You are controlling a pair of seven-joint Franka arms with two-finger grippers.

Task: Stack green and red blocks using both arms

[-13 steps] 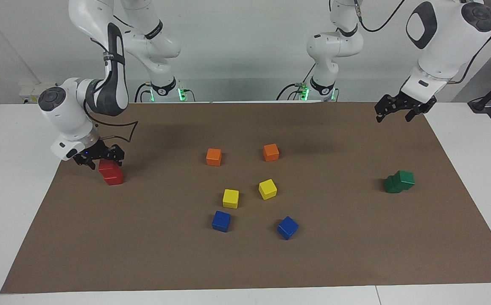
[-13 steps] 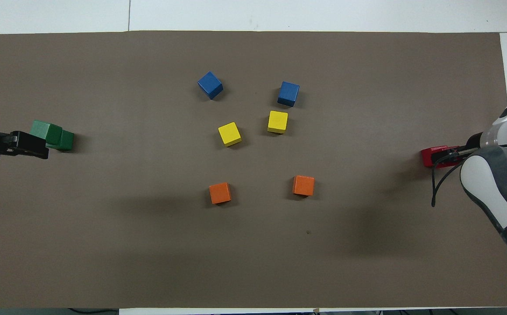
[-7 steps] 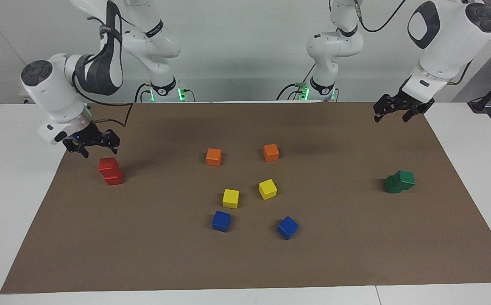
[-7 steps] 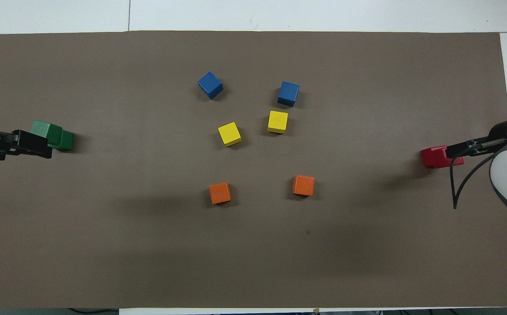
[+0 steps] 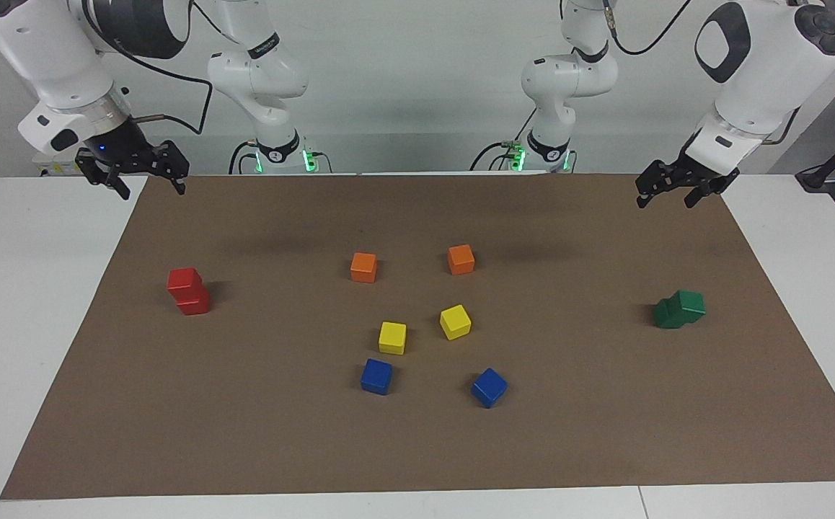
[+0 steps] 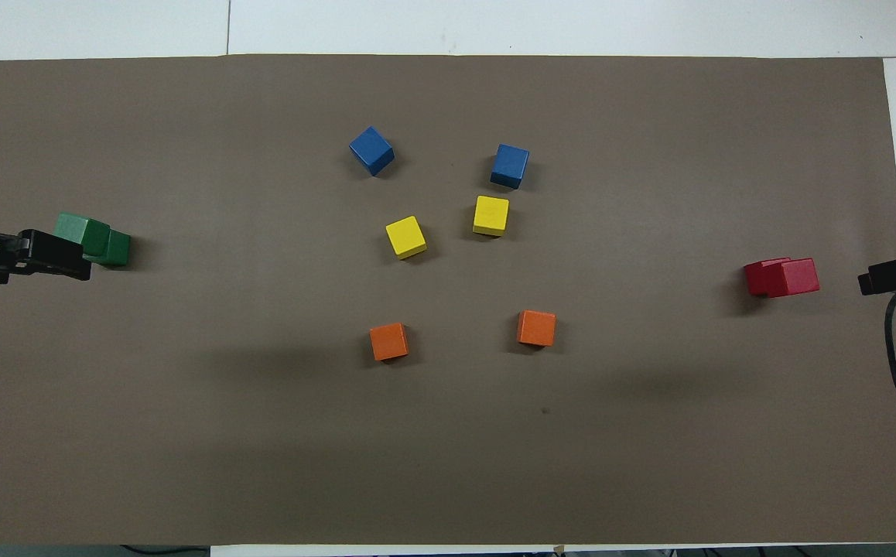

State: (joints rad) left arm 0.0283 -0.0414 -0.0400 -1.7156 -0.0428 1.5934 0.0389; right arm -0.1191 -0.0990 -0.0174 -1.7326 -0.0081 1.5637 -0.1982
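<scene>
The two red blocks (image 5: 188, 291) sit one on top of the other on the brown mat (image 5: 417, 447), toward the right arm's end of the table, and the top one sits a little off to one side of the one under it. The two green blocks (image 5: 679, 309) are also stacked, toward the left arm's end of the table, and the top one looks turned and not lined up with the bottom one, though it is hard to be sure how well it sits. The right gripper (image 5: 133, 171) is up in the air over the right arm's end of the mat, well apart from the red stack; its two fingers are spread wide and hold nothing. The left gripper (image 5: 673, 189) is up in the air over the left arm's end of the mat, well apart from the green stack; its fingers are spread too and hold nothing. In the middle of the mat lie two orange cubes (image 5: 363, 267) nearest the robots, then two yellow cubes (image 5: 392, 337), then two blue cubes (image 5: 376, 376) farthest from the robots. None of these six touch each other.
</scene>
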